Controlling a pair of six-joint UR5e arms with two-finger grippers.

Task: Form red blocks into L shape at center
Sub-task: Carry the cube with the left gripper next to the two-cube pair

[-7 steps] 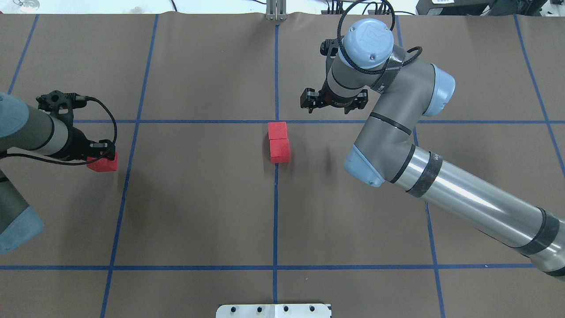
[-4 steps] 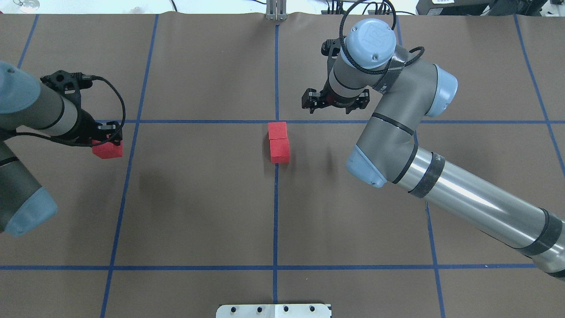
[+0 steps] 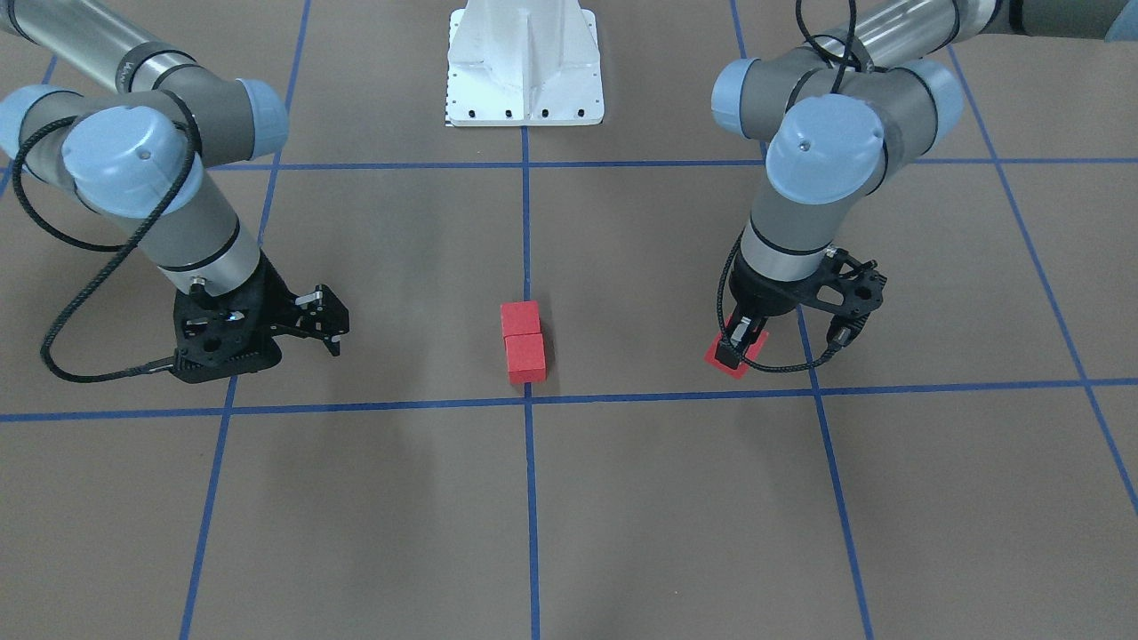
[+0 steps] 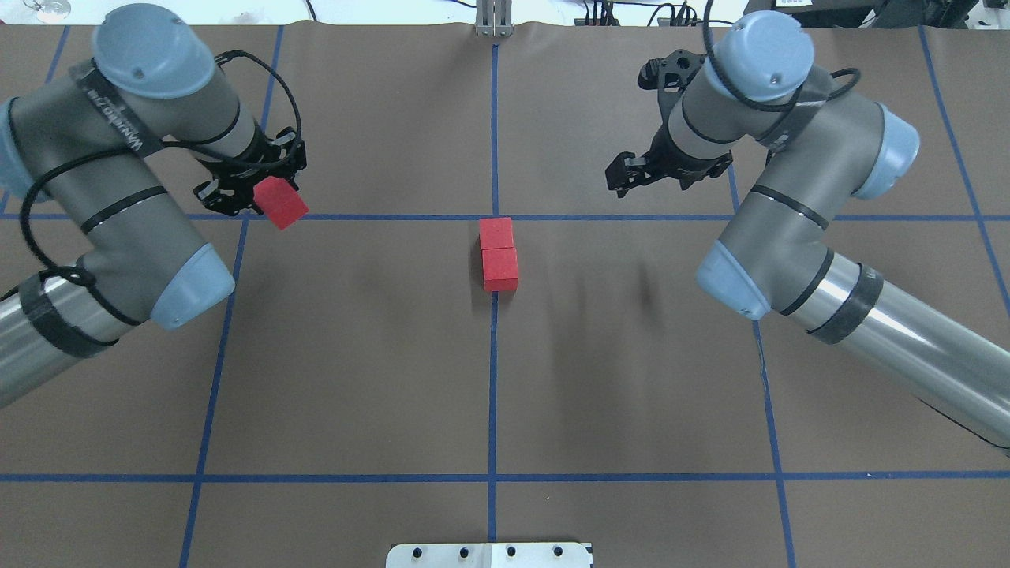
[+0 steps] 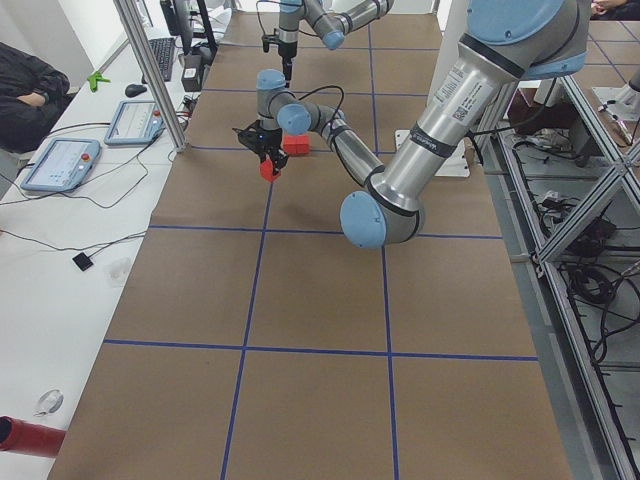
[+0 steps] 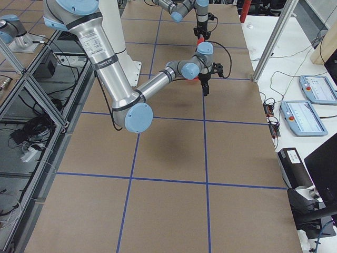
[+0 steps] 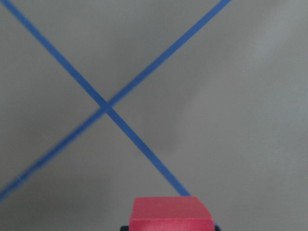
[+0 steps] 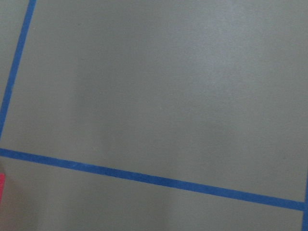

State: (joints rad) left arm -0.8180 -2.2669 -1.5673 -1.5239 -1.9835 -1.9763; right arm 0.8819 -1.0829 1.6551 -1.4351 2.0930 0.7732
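Two red blocks (image 4: 496, 233) (image 4: 500, 268) lie touching in a short row on the centre tape line, just on my side of the center crossing (image 4: 494, 217). They also show in the front view (image 3: 520, 317) (image 3: 525, 354). My left gripper (image 4: 264, 196) is shut on the third red block (image 4: 281, 203) and holds it tilted above the floor, left of the pair. That block shows in the front view (image 3: 731, 357) and at the bottom of the left wrist view (image 7: 171, 214). My right gripper (image 4: 623, 175) is open and empty, right of the pair.
The white robot base (image 3: 524, 71) stands at the near table edge. A metal post (image 4: 494, 20) stands at the far edge. Desks with tablets (image 6: 308, 89) line the far side. Blue tape lines divide the brown floor into squares.
My left arm has carried the red block away from me and to the right, toward the cross line. My right arm has pulled back to the right, away from the pair.
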